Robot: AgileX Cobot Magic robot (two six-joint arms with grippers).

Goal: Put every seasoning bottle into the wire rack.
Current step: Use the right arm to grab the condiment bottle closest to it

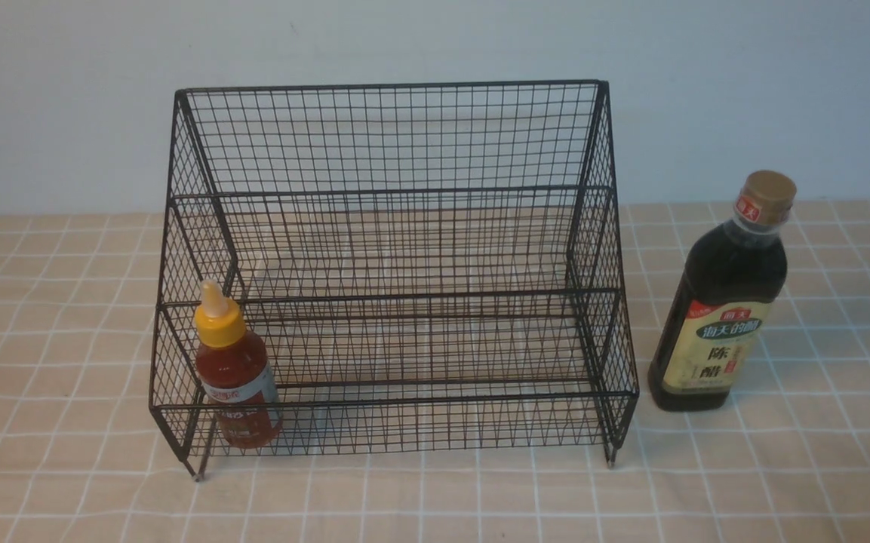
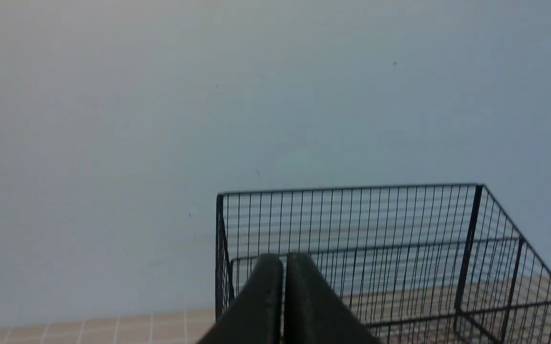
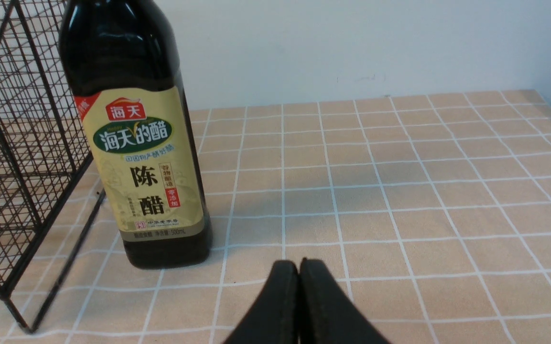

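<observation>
Red sauce fills the small sauce bottle (image 1: 237, 377), the one with the yellow nozzle cap and the white label. You can see it standing upright inside the black wire rack (image 1: 389, 192), on the low front tier, at the rack's left end.

The dark vinegar bottle (image 1: 721, 302), with its gold cap and cream-green label, is outside the rack. It stands upright on the tabletop (image 1: 782, 483), just beside the rack's right side.

Your right claw (image 3: 299, 270) is shut, with its two fingers pressed together and nothing held between them. It sits well above the tabletop, back from the vinegar bottle and not touching it.

Your left claw (image 2: 283, 267) is shut too, and it holds nothing. Past its fingers you see the upper part of the rack and the pale wall (image 2: 160, 119).

A peach cloth with thin white squares covers the tabletop, and the rack stands on it on short legs.
</observation>
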